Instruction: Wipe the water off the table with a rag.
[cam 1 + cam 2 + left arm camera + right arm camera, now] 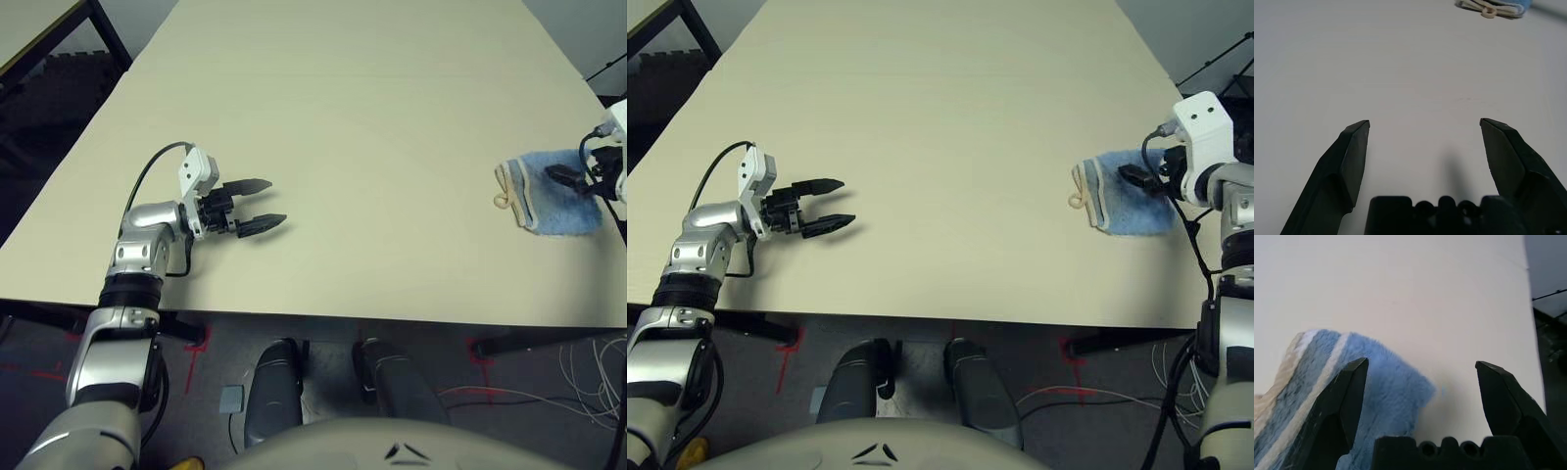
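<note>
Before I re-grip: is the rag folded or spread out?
Folded: the rag is a compact, layered pad, its stacked edges showing beside the loop.

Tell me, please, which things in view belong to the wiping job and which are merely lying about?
For the job:
- blue rag
- large pale table
- right claw, open at the rag

Just about:
- small grey box on the floor
- pale loose cables on the floor

Left silver jointed arm (144,253) reaches in from near left, black two-finger gripper (261,205) open, pointing right. Right silver jointed arm (1236,211) at far right; black two-finger gripper (1421,363) open, pointing left.
</note>
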`<act>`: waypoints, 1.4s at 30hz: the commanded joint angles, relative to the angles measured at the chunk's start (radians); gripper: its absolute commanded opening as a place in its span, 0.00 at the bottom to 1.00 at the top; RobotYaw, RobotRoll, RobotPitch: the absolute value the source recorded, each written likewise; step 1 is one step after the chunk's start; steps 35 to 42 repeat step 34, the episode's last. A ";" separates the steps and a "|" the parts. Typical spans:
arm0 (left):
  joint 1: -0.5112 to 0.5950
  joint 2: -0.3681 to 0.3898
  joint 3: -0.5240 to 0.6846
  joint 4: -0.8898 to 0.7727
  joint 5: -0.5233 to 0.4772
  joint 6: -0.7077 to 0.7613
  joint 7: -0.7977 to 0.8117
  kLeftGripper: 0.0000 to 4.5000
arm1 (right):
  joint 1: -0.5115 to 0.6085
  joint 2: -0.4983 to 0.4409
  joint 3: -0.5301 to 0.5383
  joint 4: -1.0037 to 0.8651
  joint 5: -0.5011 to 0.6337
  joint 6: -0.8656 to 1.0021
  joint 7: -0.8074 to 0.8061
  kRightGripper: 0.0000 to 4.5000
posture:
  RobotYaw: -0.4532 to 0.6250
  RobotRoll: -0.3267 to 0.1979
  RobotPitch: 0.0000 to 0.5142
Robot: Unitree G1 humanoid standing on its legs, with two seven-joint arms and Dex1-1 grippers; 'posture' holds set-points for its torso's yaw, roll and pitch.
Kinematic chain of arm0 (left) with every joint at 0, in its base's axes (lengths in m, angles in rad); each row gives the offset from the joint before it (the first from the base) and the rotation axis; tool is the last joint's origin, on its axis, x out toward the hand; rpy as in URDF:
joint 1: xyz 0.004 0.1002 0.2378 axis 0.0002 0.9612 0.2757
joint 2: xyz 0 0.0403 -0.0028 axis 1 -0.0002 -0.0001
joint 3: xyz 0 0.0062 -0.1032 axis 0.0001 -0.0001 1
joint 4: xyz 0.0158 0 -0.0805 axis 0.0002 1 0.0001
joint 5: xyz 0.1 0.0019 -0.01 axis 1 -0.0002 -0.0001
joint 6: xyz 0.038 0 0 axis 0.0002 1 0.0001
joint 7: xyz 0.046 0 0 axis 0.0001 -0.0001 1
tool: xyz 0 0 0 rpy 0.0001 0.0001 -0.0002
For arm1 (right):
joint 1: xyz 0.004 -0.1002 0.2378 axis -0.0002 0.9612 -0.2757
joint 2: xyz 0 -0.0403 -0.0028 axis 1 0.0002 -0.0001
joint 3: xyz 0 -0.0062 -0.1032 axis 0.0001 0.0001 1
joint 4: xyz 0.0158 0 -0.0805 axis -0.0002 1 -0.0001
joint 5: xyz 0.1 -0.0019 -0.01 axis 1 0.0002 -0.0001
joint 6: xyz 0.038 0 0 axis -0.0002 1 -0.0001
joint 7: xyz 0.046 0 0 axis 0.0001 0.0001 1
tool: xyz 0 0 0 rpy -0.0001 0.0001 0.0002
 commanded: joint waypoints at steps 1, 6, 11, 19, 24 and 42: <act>0.013 -0.025 0.039 -0.026 -0.013 -0.031 0.077 1.00 | 0.021 0.013 -0.084 0.024 0.061 -0.083 -0.037 0.99 | 0.25 0.62 0.25; 0.002 -0.092 0.140 -0.024 -0.020 -0.070 0.308 1.00 | 0.046 0.095 -0.234 0.040 0.224 -0.195 0.041 0.99 | 0.27 0.62 0.24; -0.001 -0.122 0.222 0.007 0.003 -0.131 0.539 1.00 | 0.066 0.133 -0.304 0.075 0.301 -0.261 0.082 0.99 | 0.29 0.62 0.24; -0.035 -0.096 0.272 0.135 0.067 -0.239 0.789 1.00 | 0.065 0.137 -0.353 0.169 0.349 -0.324 0.106 0.99 | 0.32 0.62 0.27; -0.045 -0.087 0.279 0.175 0.078 -0.274 0.852 1.00 | 0.069 0.137 -0.350 0.202 0.348 -0.348 0.102 0.99 | 0.33 0.62 0.27; -0.059 -0.096 0.264 0.217 0.084 -0.312 0.889 1.00 | 0.053 0.132 -0.340 0.234 0.339 -0.354 0.095 0.99 | 0.34 0.62 0.27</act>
